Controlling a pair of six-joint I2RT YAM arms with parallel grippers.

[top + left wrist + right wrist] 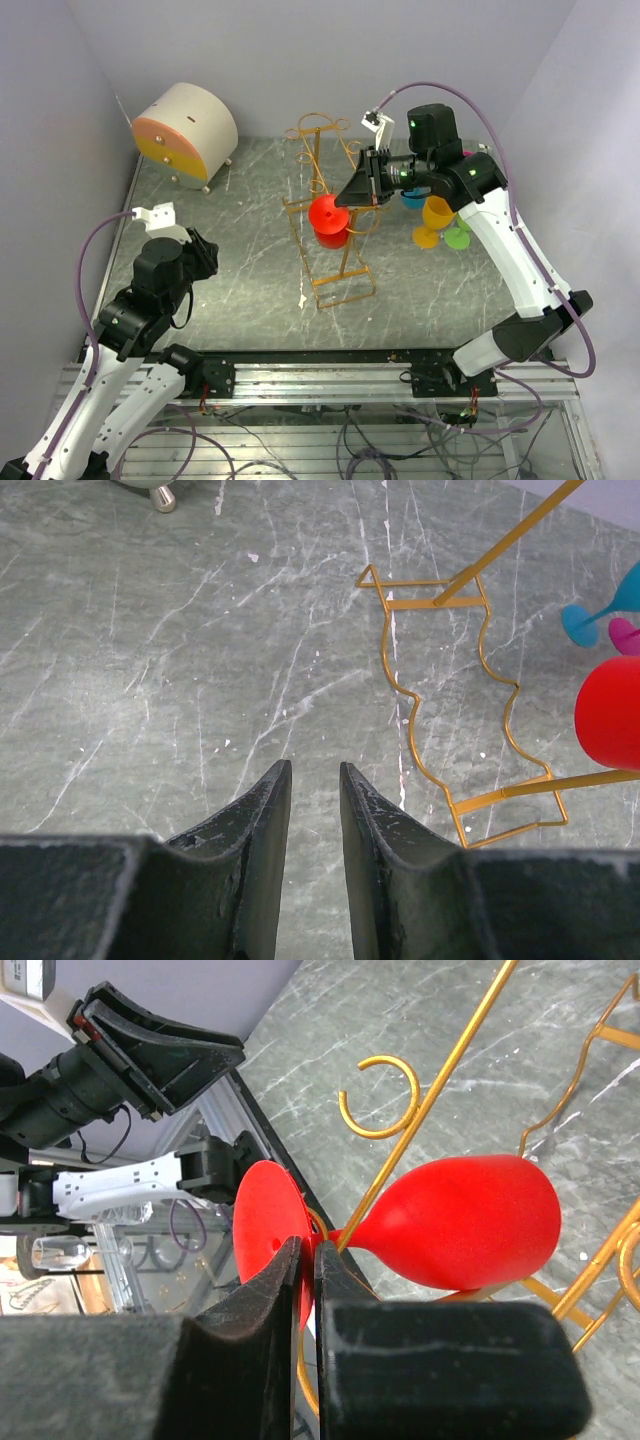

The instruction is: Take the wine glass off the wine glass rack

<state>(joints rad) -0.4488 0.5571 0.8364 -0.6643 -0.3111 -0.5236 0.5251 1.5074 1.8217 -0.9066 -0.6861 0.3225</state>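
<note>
The wine glass rack (338,284) is a golden wire stand in the middle of the table. A red wine glass (328,218) hangs bowl-down on one of its hooks. My right gripper (354,190) reaches in from the right and is shut on the edge of the glass's red foot disc (262,1222). The stem sits in a rack loop, with the bowl (470,1222) beyond it and the rack rod (452,1068) crossing in front. My left gripper (313,770) is slightly open and empty, well above the table left of the rack base (432,602). The red bowl also shows in the left wrist view (612,715).
A round white and orange drawer box (185,130) stands at the back left. Yellow (436,215), green (458,237) and blue (412,200) glasses stand under the right arm. The metal rail (320,375) runs along the near edge. Walls close in on the left, back and right.
</note>
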